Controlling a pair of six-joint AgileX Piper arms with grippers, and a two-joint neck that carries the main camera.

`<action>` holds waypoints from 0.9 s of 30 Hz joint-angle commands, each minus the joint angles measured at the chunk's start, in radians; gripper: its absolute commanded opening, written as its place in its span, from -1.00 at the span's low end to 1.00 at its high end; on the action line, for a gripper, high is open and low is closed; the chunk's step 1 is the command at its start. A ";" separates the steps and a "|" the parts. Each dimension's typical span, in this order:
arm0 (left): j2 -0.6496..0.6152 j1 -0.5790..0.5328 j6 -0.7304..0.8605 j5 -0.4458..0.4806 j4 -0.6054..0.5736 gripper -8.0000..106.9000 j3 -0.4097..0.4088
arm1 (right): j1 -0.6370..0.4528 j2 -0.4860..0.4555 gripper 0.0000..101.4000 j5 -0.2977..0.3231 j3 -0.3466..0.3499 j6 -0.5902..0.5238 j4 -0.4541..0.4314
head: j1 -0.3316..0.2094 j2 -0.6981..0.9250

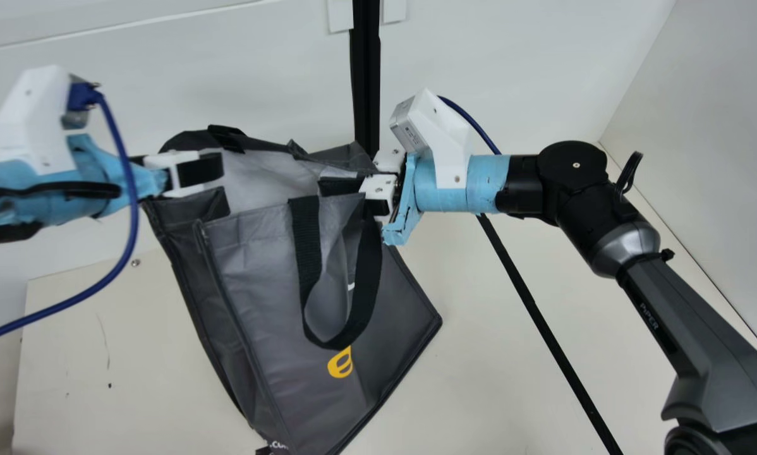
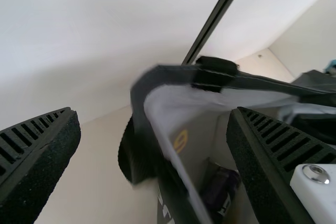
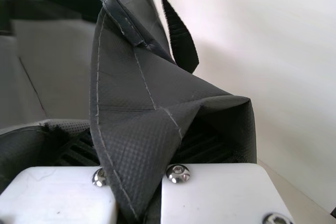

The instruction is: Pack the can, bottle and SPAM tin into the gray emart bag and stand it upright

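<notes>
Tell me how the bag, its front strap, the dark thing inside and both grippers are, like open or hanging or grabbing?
Gray bag: mouth open, rim pinched at one corner.
Front strap: hanging in a loop.
Dark thing with white letters: inside the bag, partly hidden.
Left gripper: open, gripping nothing.
Right gripper: shut on the bag's cloth.

Bag [image 1: 252, 272] gray, yellow letter [image 1: 340, 364], pale lining [image 1: 258, 180], black handle [image 1: 368, 284]. Worktop [image 1: 69, 341] cream, dark-specked. Wrist tape [image 1: 489, 183] light blue; cable [image 1: 132, 234] deep blue. Item [image 2: 216, 186] inside bag dark purple, white lettering.
</notes>
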 commanded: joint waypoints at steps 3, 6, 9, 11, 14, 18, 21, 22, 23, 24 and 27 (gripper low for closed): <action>-0.056 0.036 0.047 -0.005 -0.038 0.71 0.061 | 0.000 0.000 -1.00 0.000 0.000 0.000 0.000 | -0.023 -0.001; -0.094 0.066 0.078 -0.009 -0.065 0.71 0.097 | 0.000 0.000 -1.00 0.000 0.000 0.000 0.000 | -0.023 -0.001; -0.132 0.098 0.108 -0.012 -0.089 0.71 0.132 | 0.000 0.000 -1.00 0.000 0.000 0.000 0.000 | -0.023 -0.001; -0.155 0.121 0.126 -0.013 -0.104 0.71 0.155 | 0.000 0.000 -1.00 0.000 0.000 0.000 0.000 | -0.023 -0.001; -0.184 0.157 0.152 -0.012 -0.127 0.71 0.183 | 0.000 0.000 -1.00 0.000 0.000 0.000 0.000 | -0.023 -0.001; -0.218 0.204 0.179 -0.008 -0.147 0.71 0.214 | 0.000 0.000 -1.00 0.000 0.000 0.000 0.000 | -0.023 -0.001; -0.241 0.237 0.191 -0.008 -0.145 0.71 0.236 | 0.000 0.000 -1.00 0.000 0.000 0.000 0.000 | -0.023 -0.001; -0.249 0.247 0.193 -0.009 -0.139 0.71 0.244 | 0.000 0.000 -1.00 0.000 0.000 0.000 0.000 | -0.023 -0.001; -0.256 0.257 0.194 -0.010 -0.131 0.71 0.251 | 0.000 0.000 -1.00 0.000 0.000 0.000 0.000 | -0.023 -0.001; -0.262 0.265 0.193 -0.011 -0.120 0.71 0.257 | 0.000 0.000 -1.00 0.000 0.000 0.000 0.000 | -0.023 -0.001; -0.281 0.289 0.185 -0.018 -0.082 0.71 0.276 | 0.000 0.000 -1.00 0.000 0.000 0.000 0.000 | -0.023 -0.001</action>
